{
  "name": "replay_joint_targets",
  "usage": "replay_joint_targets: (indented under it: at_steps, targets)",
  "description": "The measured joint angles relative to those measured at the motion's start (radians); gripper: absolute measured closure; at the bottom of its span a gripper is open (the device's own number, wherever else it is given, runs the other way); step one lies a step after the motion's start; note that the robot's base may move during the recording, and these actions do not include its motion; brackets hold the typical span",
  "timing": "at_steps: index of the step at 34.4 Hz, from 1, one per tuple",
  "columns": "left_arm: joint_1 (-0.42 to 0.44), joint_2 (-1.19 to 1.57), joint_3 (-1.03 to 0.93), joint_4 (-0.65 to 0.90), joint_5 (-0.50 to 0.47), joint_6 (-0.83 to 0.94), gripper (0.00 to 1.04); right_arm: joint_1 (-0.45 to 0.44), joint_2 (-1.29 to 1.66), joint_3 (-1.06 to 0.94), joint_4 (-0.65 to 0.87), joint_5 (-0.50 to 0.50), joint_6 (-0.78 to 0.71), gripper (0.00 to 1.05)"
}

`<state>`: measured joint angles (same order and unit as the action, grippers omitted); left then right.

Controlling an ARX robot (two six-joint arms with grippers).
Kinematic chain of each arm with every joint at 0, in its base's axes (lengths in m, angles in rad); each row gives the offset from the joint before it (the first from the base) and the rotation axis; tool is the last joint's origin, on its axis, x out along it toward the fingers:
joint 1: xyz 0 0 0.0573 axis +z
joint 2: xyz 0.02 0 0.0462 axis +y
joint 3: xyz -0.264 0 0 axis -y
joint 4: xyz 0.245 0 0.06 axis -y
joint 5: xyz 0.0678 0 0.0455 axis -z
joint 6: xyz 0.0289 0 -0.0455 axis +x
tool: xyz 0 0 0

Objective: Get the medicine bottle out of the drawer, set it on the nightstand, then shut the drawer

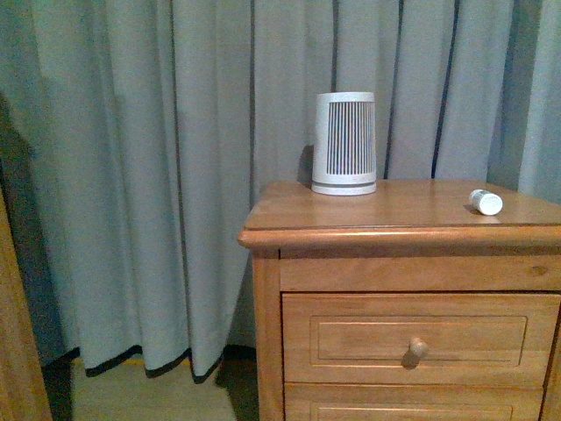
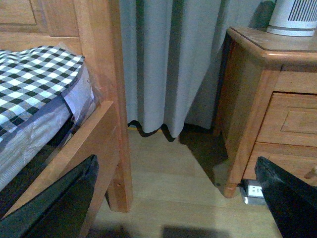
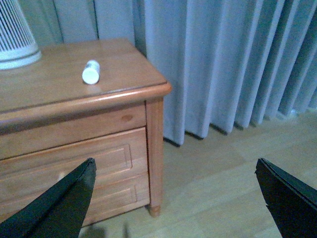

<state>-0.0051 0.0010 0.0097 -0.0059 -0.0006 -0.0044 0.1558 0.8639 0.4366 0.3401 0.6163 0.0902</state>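
Front view shows us the medicine bottle (image 1: 486, 202) lying on the nightstand (image 1: 394, 230), the drawer (image 1: 419, 338) closed; both our grippers' jaws are spread wide, holding nothing.

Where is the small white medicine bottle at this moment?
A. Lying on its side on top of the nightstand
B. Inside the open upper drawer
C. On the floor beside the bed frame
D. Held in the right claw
A. The medicine bottle lies on its side on the nightstand top, near the right edge, apart from the ribbed white device; the upper drawer is shut and both claws are empty.
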Motion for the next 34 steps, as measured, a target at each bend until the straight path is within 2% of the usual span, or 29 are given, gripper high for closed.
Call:
replay_joint_targets:
  at_steps: [4,11,18,19,21,23,25,26,27,29,34]
  targets:
    - [0.000,0.000,0.000,0.000,0.000,0.000,0.07,0.080,-0.220,-0.108,-0.024,0.069,-0.032,0.07]
    - [0.000,0.000,0.000,0.000,0.000,0.000,0.07,0.191,-0.555,-0.324,-0.241,0.217,0.000,0.07]
    - [0.000,0.000,0.000,0.000,0.000,0.000,0.07,0.201,-0.610,-0.354,-0.278,0.230,0.000,0.07]
    - [0.000,0.000,0.000,0.000,0.000,0.000,0.07,0.187,-0.632,-0.356,-0.289,0.170,-0.008,0.09]
    - [0.000,0.000,0.000,0.000,0.000,0.000,0.07,0.134,-0.688,-0.369,-0.315,-0.011,-0.032,0.15]
    - [0.000,0.000,0.000,0.000,0.000,0.000,0.07,0.060,-0.770,-0.390,-0.328,-0.238,-0.053,0.25]
    - [0.000,0.000,0.000,0.000,0.001,0.000,0.07,-0.001,-0.805,-0.391,-0.332,-0.422,-0.065,0.37]
    - [0.000,0.000,0.000,0.000,0.000,0.000,0.07,-0.058,-0.822,-0.398,-0.336,-0.537,-0.071,0.44]
    - [0.000,0.000,0.000,0.000,0.000,0.000,0.07,-0.109,-0.842,-0.415,-0.336,-0.593,-0.077,0.51]
    - [0.000,0.000,0.000,0.000,0.000,0.000,0.07,-0.145,-0.853,-0.423,-0.341,-0.603,-0.080,0.63]
    - [0.000,0.000,0.000,0.000,0.000,0.000,0.07,-0.150,-0.856,-0.423,-0.341,-0.613,-0.081,0.94]
